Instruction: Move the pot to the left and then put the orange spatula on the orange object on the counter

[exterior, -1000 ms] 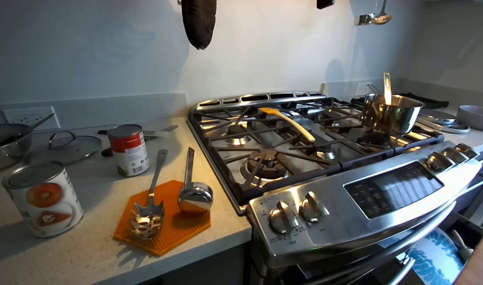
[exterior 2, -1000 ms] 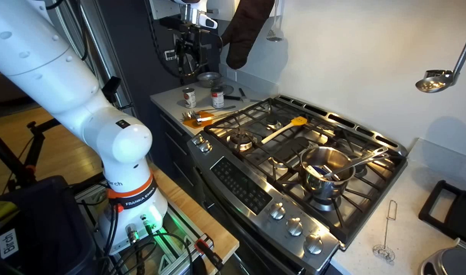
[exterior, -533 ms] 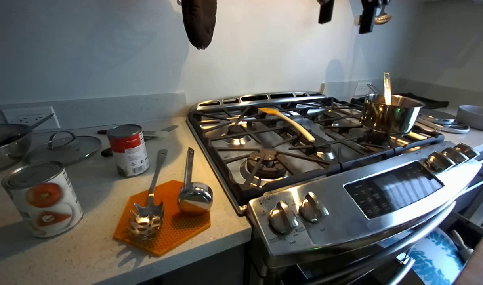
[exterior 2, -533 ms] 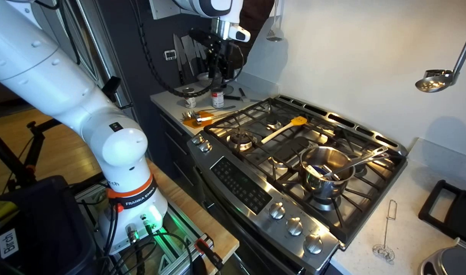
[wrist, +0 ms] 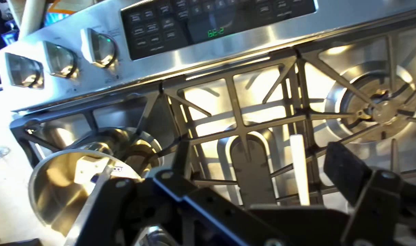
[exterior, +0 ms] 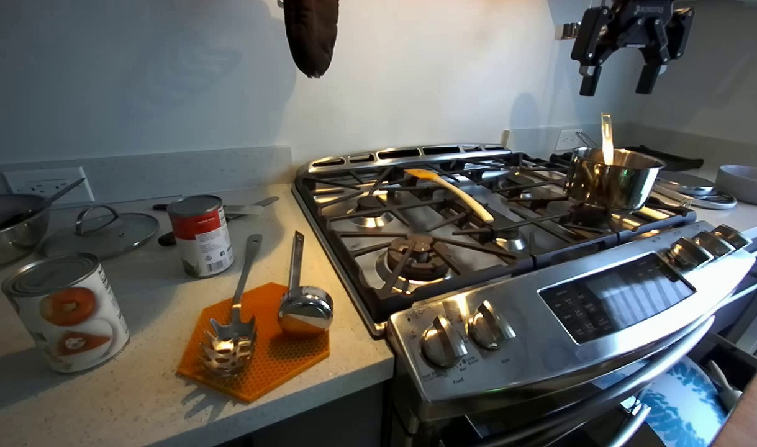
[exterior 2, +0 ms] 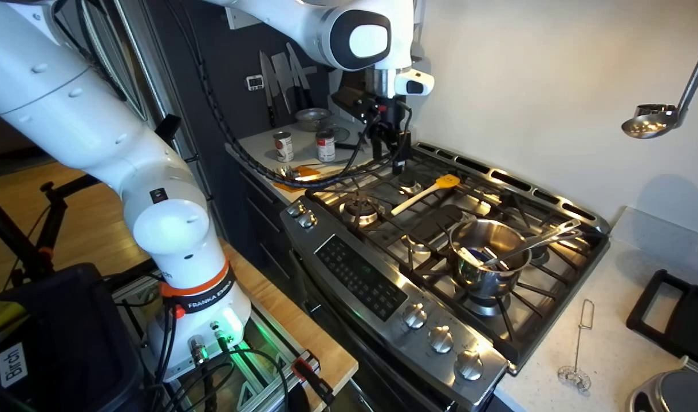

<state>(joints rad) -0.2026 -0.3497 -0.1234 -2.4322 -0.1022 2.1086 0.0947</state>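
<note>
The shiny pot [exterior: 614, 185] stands on a stove burner, also seen in an exterior view [exterior 2: 479, 279] and at lower left in the wrist view [wrist: 57, 201]. A utensil handle leans out of it and small items lie inside. The orange spatula [exterior 2: 422, 198] lies across the grates left of the pot; its pale handle shows in the wrist view [wrist: 299, 167], its head hidden there. The orange mat [exterior: 285, 366] lies on the counter under a pasta fork and a measuring cup. My gripper [exterior: 618, 85] is open and empty above the stove, spanning the spatula handle's line in the wrist view [wrist: 262, 157].
Two cans [exterior: 201, 236] [exterior: 67, 313], a glass lid [exterior: 105, 233] and a pan [exterior: 12, 230] stand on the counter. Raised grates cover the stove [exterior 2: 377, 194]. A whisk [exterior 2: 578, 343] and black tray [exterior 2: 681, 320] lie beyond the pot. A ladle hangs on the wall.
The arm has swung in from the far counter and lowered, bringing the open gripper over the stove and into the first exterior view. The pot, spatula and mat have not moved.
</note>
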